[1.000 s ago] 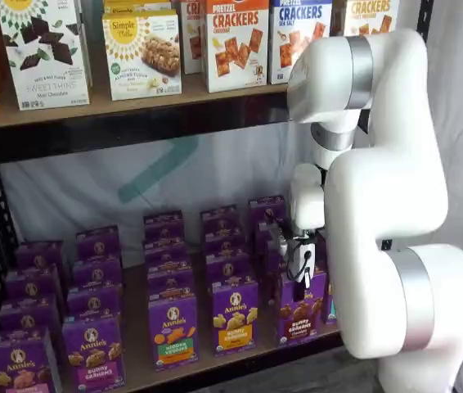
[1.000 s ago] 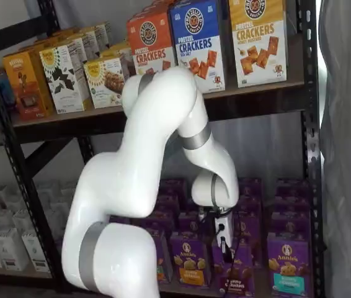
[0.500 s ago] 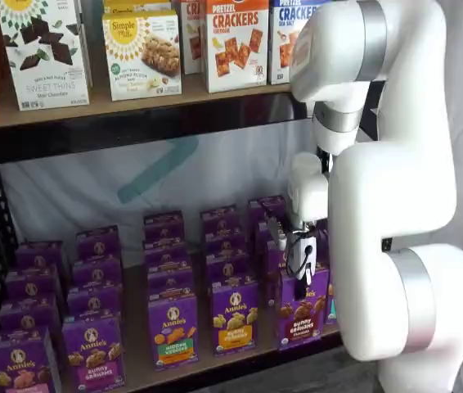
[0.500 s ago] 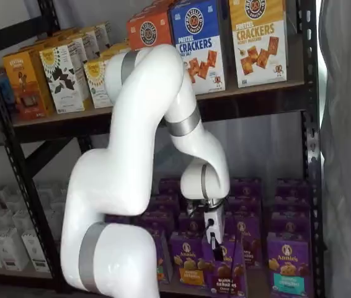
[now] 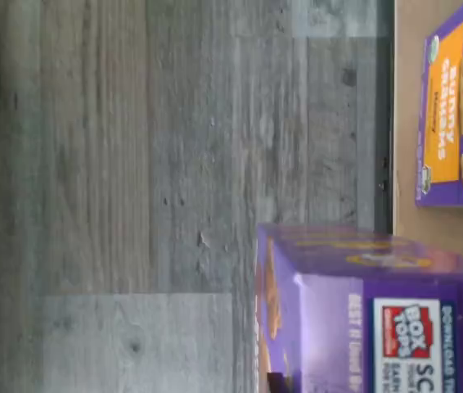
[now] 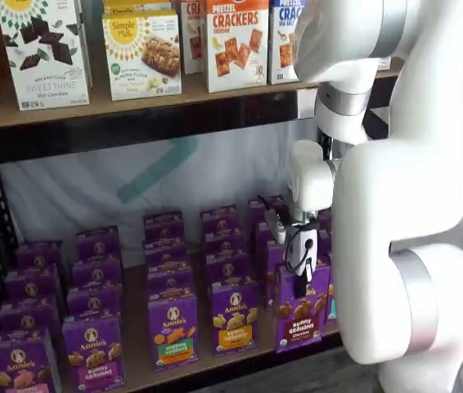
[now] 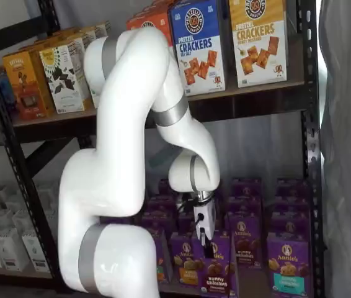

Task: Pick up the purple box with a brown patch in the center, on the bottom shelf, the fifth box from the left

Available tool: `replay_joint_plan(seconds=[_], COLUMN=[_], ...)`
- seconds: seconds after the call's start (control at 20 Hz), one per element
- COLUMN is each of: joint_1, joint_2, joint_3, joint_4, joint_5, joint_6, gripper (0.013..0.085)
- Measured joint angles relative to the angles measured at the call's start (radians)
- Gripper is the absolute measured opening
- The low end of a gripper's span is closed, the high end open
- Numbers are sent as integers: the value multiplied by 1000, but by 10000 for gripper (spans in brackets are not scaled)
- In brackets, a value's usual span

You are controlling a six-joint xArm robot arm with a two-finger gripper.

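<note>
The purple box (image 6: 301, 316), with brown bunny crackers and a dark brown band on its front, hangs just in front of the bottom shelf (image 6: 133, 360), out of its row. My gripper (image 6: 298, 277) is shut on its top from above. In a shelf view the gripper (image 7: 204, 241) and the box (image 7: 216, 270) show below the white wrist. The wrist view shows the box's top flap with a Box Tops mark (image 5: 379, 319) close under the camera, over the shelf's front edge.
A purple box with an orange band (image 6: 234, 326) stands beside the held box and shows in the wrist view (image 5: 460, 106). A teal-banded box (image 7: 287, 270) stands on the other side. Cracker boxes (image 6: 235, 41) fill the higher board. Grey wood floor (image 5: 133, 196) lies below.
The gripper has drawn back from the shelf with the purple box in it. The box has come out of its row toward the front. The arm's elbow has risen.
</note>
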Motion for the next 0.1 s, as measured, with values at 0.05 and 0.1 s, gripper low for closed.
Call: replay_joint_plan(seconds=[0.05, 0.1], joint_1=[5, 8], joint_2=[-19, -33], joint_3=[18, 31], joint_4=[-1, -6], joint_5=[-5, -7], joint_6=[6, 14], gripper=[290, 290])
